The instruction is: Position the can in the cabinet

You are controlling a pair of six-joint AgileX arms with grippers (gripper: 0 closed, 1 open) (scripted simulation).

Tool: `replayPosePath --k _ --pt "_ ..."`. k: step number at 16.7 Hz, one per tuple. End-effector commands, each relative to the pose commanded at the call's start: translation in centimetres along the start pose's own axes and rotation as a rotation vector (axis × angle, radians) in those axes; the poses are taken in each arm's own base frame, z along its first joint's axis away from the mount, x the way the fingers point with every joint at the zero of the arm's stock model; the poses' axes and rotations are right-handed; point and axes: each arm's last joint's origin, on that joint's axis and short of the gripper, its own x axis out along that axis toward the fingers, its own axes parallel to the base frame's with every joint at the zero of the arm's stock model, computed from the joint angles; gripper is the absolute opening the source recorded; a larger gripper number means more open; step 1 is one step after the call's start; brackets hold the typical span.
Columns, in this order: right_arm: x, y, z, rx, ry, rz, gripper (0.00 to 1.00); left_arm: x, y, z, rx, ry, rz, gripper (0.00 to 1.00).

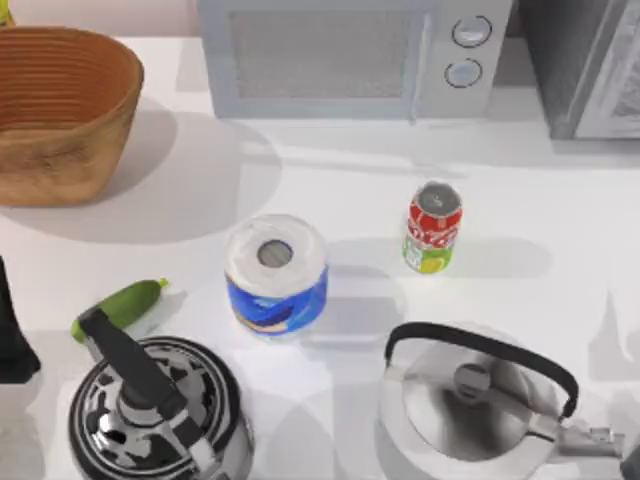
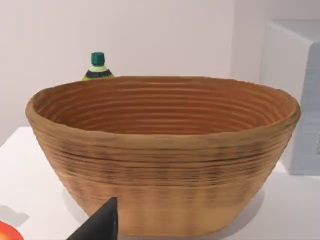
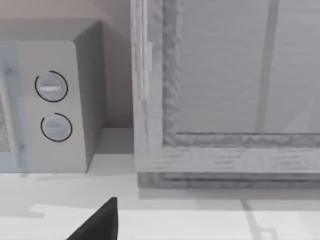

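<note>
Red can (image 1: 433,228), just one, stands upright between two kettles (image 1: 150,410) and one cabinet (image 1: 585,65); gripper states unclear.

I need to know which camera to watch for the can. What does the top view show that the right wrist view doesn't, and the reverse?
Top view alone: the can standing upright, the paper roll, basket, cucumber and two kettles. Right wrist view alone: the cabinet door's front face and a dark fingertip of the right gripper. Both share the microwave with its two knobs, the cabinet and the white table.
</note>
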Motion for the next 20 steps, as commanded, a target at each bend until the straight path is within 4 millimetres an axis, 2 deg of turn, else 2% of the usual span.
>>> replayPosePath --k 3,7,11,13,15,18,20 --pt "0.0 0.1 0.2 0.005 0.004 0.005 1.00 0.0 0.0 0.0 0.000 0.000 0.000 1.00" --pt "0.5 1.1 2.4 0.072 0.086 0.071 1.00 0.0 0.0 0.0 0.000 0.000 0.000 1.00" --pt "2.8 3.4 5.3 0.144 0.286 0.141 1.00 0.0 0.0 0.0 0.000 0.000 0.000 1.00" --pt "5.1 5.4 6.1 0.153 0.421 0.154 1.00 0.0 0.0 0.0 0.000 0.000 0.000 1.00" --pt "7.9 8.0 5.9 0.139 0.557 0.149 1.00 0.0 0.0 0.0 0.000 0.000 0.000 1.00" --pt "11.7 12.5 4.1 0.087 0.714 0.118 1.00 0.0 0.0 0.0 0.000 0.000 0.000 1.00" --pt "13.6 15.4 2.6 0.050 0.772 0.091 1.00 0.0 0.0 0.0 0.000 0.000 0.000 1.00"
